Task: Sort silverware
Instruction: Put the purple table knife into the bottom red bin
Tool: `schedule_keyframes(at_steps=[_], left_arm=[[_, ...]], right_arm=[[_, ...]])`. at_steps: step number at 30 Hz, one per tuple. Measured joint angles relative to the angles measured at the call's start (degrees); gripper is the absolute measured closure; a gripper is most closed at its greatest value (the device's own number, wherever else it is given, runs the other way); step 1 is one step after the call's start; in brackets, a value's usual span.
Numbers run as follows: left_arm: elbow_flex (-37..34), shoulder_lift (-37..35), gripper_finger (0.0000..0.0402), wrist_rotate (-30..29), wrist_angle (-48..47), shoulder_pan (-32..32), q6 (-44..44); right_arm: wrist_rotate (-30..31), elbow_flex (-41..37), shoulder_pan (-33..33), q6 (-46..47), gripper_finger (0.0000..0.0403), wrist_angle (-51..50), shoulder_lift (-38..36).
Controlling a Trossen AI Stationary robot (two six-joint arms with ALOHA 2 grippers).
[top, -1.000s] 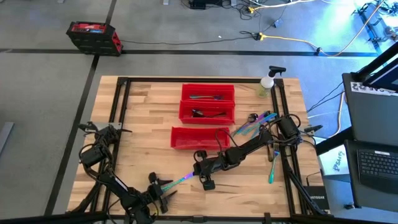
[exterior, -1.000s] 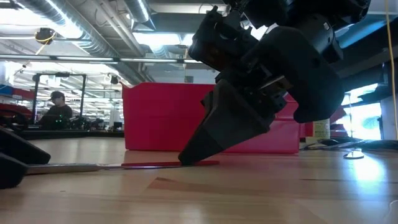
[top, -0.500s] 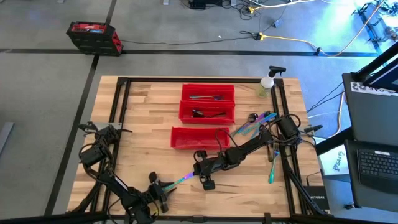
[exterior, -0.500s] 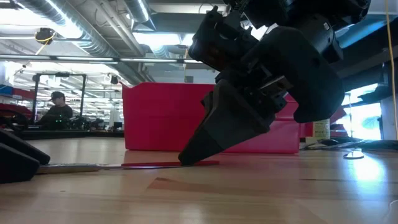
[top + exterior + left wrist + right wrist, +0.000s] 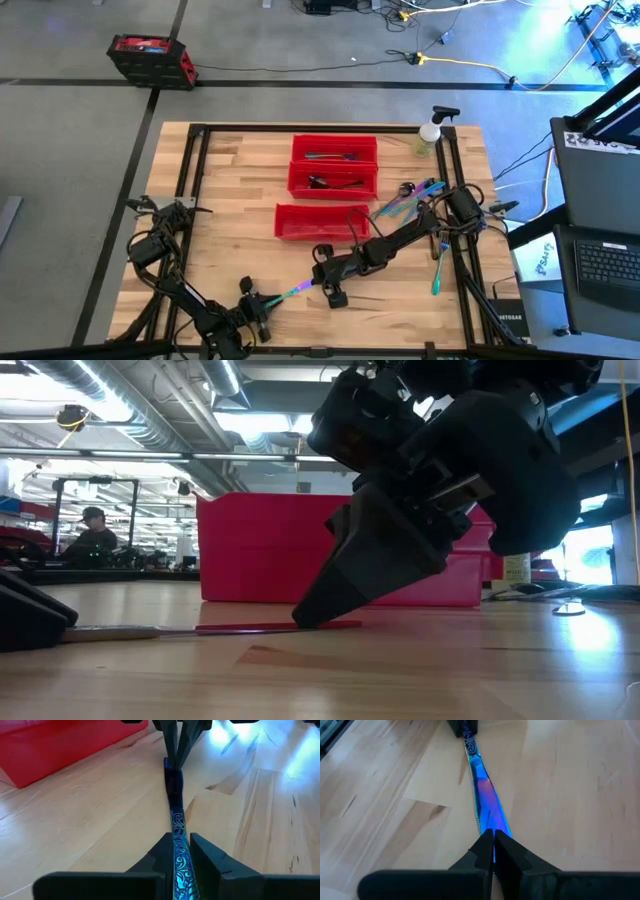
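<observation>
Knife (image 5: 296, 289) lies flat on the table (image 5: 240, 200), spanned between the two grippers: the right gripper (image 5: 316, 277) has its fingers pinched on the blade tip, and the left gripper (image 5: 262, 301) closes around the patterned handle end, its fingers (image 5: 161, 851) hugging both sides, though whether they press firmly I cannot tell for certain. This looks like a handover or a joint lift. To do it well, one gripper should be sure of its hold before the other lets go, and any lift should stay level so the thin blade does not twist out of the pinch; the slick metal will likely slide if only the tip is held. Beyond the right gripper sit three red bins (image 5: 334, 180), the two farther ones already holding pieces, and the nearest one (image 5: 320, 222) just behind its wrist. More silverware (image 5: 408, 200) lies heaped near the right arm's base, so sorting seems well short of done. A spray bottle (image 5: 430, 132) stands at the far corner. The surface is pale wood planks in a dark frame; the room behind is a lit workshop, with a person (image 5: 92, 530) seated far off.
</observation>
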Motion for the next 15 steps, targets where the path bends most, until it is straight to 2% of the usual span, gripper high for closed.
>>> schedule_keyframes(at_steps=[9,15], left_arm=[[0.0,0.0,0.0366,0.05,-0.04,-0.02,-0.16],[0.19,0.0,0.0369,-0.03,-0.06,-0.02,-0.22]], right_arm=[[-1.86,-0.31,-0.46,-3.39,0.0397,0.22,-2.39],[-1.7,-0.22,-1.5,-4.03,0.0354,0.6,-2.91]])
